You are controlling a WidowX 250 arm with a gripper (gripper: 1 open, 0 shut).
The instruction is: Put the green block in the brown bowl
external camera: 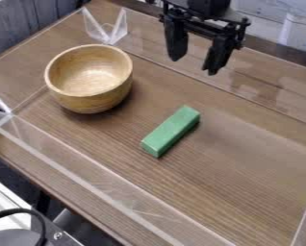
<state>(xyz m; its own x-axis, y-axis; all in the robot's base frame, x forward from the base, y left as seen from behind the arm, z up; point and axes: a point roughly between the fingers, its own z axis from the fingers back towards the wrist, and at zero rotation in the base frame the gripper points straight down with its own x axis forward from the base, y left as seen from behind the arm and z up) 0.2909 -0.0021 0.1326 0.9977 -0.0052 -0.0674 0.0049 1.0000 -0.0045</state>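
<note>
The green block (171, 131), a short bright green bar, lies flat on the wooden table near the middle, angled from lower left to upper right. The brown bowl (89, 77), round light tan wood with thick walls, stands upright to the block's upper left and holds nothing visible. My gripper (197, 54) hangs pointing down above the table's far side, up and to the right of the block and well right of the bowl. Its two black fingers stand apart, open, with nothing between them.
A clear plastic wall (65, 144) fences the wood-grain table (245, 154) along the front and left sides. A clear folded piece (107, 27) stands behind the bowl. Dark cables (27, 229) lie below the front left corner.
</note>
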